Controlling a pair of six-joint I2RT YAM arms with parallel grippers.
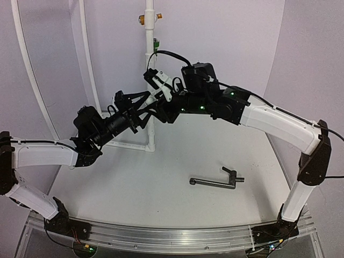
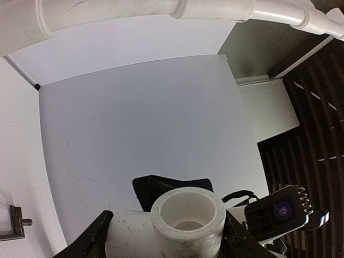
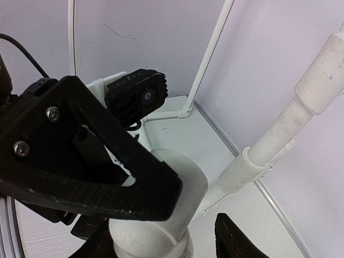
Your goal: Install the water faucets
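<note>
The small black metal faucet with a long thin stem and a short crossbar (image 1: 215, 180) lies flat on the white table (image 1: 129, 183), at the near right, well apart from both arms. Nothing holds it.

Both arms are at a loose white plastic fitting held in the air, in front of the tall pipe (image 1: 151, 115) at the back. The left tool (image 2: 164, 239) has its fingers on both sides of the white plastic fitting with the open round socket (image 2: 188, 212), at a middle width. We judge that it grips this fitting. The right tool (image 3: 201, 217) stands around the fitting too, with one finger on each side of it. We cannot tell if it presses.

So we judge that the step in hand is to prepare the socket, and the faucet is not yet picked up. The next move calls for the right tool to close on the fitting and the left one to let it go.
</note>
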